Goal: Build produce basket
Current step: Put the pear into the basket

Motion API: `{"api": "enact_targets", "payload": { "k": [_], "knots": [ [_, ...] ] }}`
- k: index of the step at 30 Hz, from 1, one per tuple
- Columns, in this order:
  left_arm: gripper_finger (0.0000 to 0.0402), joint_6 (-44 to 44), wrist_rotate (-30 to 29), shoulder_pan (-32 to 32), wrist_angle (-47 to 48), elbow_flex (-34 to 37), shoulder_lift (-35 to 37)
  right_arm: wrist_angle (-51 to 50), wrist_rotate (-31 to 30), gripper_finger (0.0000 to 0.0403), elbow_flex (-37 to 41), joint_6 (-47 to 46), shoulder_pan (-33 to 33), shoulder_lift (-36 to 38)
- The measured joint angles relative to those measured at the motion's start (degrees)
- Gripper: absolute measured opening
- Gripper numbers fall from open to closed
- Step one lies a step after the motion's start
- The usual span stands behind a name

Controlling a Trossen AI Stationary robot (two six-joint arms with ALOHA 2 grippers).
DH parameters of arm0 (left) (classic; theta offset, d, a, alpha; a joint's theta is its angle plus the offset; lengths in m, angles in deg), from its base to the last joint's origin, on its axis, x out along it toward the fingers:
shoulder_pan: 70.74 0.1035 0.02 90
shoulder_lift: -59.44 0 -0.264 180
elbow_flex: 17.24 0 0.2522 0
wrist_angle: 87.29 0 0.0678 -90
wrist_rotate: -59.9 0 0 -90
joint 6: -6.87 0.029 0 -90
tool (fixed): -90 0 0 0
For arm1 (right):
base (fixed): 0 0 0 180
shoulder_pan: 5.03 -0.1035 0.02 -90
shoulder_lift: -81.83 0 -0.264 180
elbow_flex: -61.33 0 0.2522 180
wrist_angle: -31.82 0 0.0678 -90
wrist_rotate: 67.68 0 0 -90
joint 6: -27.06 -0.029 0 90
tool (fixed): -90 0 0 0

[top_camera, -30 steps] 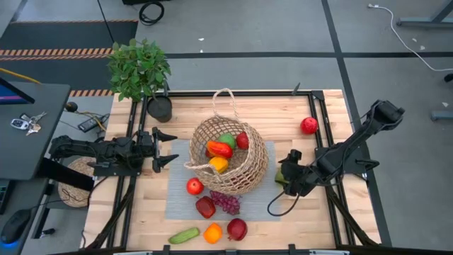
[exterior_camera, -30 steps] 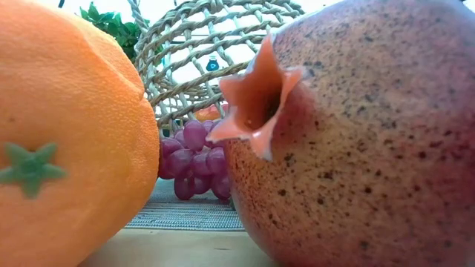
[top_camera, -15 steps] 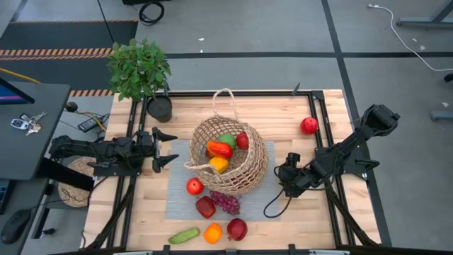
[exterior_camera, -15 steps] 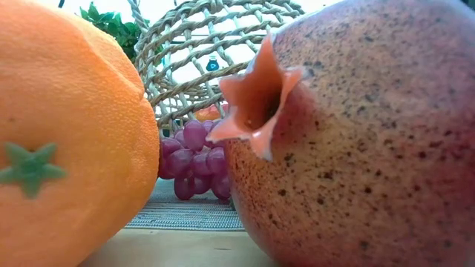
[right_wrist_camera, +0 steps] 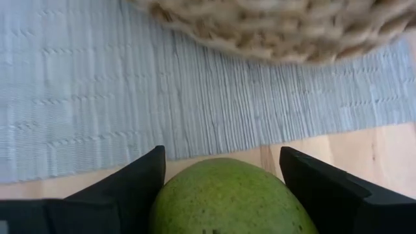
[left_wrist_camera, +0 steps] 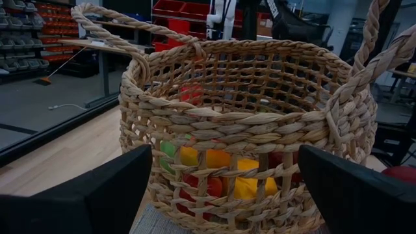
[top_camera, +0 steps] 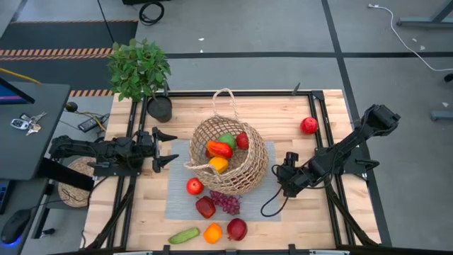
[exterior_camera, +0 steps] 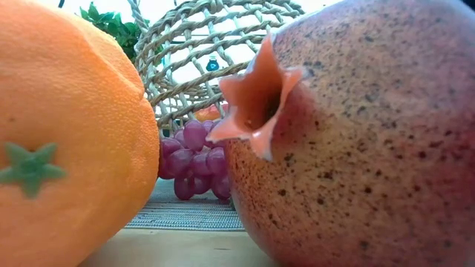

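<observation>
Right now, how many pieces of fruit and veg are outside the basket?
8: lone apple far right; bright apple, dark red fruit and grapes just before the basket; cucumber, orange, pomegranate at the near edge; green fruit at the right tool. Others may be hidden.

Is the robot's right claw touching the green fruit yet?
Yes. In the right wrist view the green fruit sits between the right gripper's jaws, dark fingers close on both sides, and they have closed onto it.

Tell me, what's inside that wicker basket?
The basket holds a green fruit, a red-orange pepper, a yellow piece and a red fruit; anything underneath is hidden.
</observation>
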Motion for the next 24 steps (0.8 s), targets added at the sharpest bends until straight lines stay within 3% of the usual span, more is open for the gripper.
{"api": "enact_targets", "payload": {
  "k": [5,15,24],
  "knots": [
    [0.0392,-0.01,-0.01,0.00,-0.02,0.00,0.00,-5.47,0.00,0.0297,-5.60,0.93,-0.03,0.01],
    [0.0392,-0.01,-0.01,0.00,-0.02,0.00,-0.01,-20.86,-3.31,0.0297,-24.47,5.22,-0.73,0.03],
    [0.0392,0.01,0.00,0.00,-0.01,0.00,-0.01,-24.20,-5.90,0.0297,-41.96,15.87,0.88,0.06]
  ]
}}
